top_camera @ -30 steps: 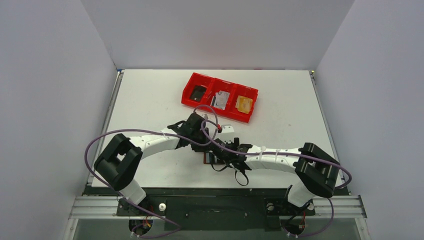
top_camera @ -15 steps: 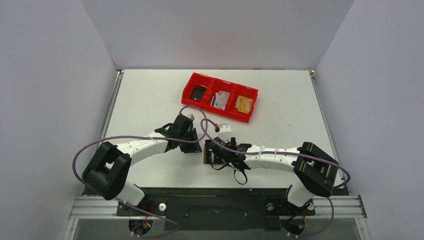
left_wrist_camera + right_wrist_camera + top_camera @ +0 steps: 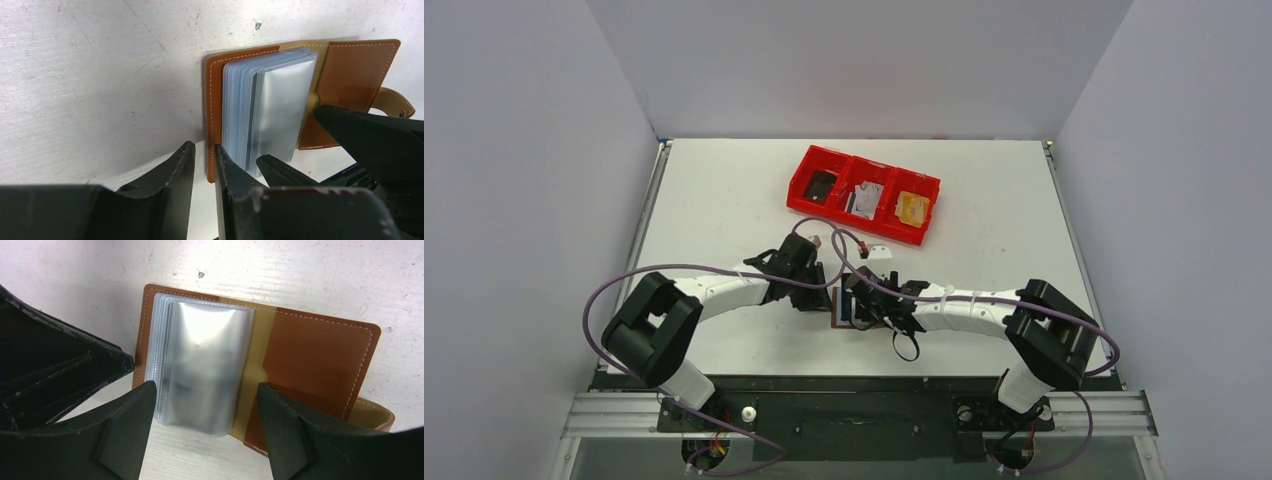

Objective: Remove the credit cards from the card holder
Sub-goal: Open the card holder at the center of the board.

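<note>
Card holder open, sleeves showing | left claw barely parted | right claw spread wide

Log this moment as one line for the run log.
card holder lying open, clear sleeves exposed | left gripper: jaws narrow at one cover's edge, grip unclear | right gripper: open, straddling sleeves

Robot lab: white-walled test enclosure
</note>
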Controlling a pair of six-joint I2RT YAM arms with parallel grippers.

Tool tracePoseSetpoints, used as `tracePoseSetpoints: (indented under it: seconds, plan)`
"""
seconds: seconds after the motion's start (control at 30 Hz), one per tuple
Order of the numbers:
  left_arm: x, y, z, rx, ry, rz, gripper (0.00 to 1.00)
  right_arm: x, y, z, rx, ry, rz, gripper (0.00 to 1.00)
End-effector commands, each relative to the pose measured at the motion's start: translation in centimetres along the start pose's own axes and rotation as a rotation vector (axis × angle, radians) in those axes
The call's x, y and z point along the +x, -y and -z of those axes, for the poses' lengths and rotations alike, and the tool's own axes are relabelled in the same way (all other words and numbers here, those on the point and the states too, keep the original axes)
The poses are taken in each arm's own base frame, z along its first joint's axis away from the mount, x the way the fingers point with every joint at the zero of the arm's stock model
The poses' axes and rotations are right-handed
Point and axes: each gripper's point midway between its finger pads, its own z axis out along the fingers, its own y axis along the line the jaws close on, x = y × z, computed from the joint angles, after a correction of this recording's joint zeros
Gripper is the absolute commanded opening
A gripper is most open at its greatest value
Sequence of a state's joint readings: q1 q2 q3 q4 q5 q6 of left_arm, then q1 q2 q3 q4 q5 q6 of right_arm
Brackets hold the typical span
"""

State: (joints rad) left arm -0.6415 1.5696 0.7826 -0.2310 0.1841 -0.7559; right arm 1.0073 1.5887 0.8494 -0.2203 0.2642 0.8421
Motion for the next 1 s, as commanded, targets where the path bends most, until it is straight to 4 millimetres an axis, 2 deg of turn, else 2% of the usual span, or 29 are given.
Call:
tracePoseSetpoints:
  seconds: [0.0,0.27,0.4,0.43,0.53,0.6,0.7,0.87,0.97]
  plan:
    - [-1.4,2.0,0.0,0.055,0.035,-0.015,0.18,-0.6,-0.8,-0.4,-0.028,0.013,-0.012,0.69]
    - [-1.3,1.8,-0.1,0.046,0.03,-0.01,0.18,0.3,-0.2,-1.2,0.01,-0.025,0.015,0.65]
    - [-1.3,1.8,-0.1,0.045,0.031,-0.009,0.18,0.6,0.0,-1.4,0.018,-0.036,0.016,0.5]
    - [-1.3,1.8,-0.1,0.045,0.031,-0.007,0.18,0.7,0.1,-1.4,0.019,-0.036,0.016,0.42]
    - [-1.4,1.8,0.0,0.046,0.032,-0.006,0.18,0.7,0.0,-1.3,0.013,-0.038,0.016,0.31]
    - [-1.4,1.9,0.0,0.048,0.034,-0.007,0.18,0.7,-0.2,-1.3,0.0,-0.039,0.016,0.13]
    - [-1.5,2.1,0.2,0.049,0.037,-0.009,0.18,0.5,-0.7,-1.2,-0.032,-0.034,0.004,0.02]
    - [-2.2,2.6,1.4,0.048,0.067,-0.017,0.18,0.4,-1.7,-1.0,-0.116,-0.041,-0.022,0.0]
    - [-2.7,2.8,2.5,0.033,0.092,-0.027,0.18,-0.5,-3.1,-0.6,-0.219,-0.013,-0.058,0.0]
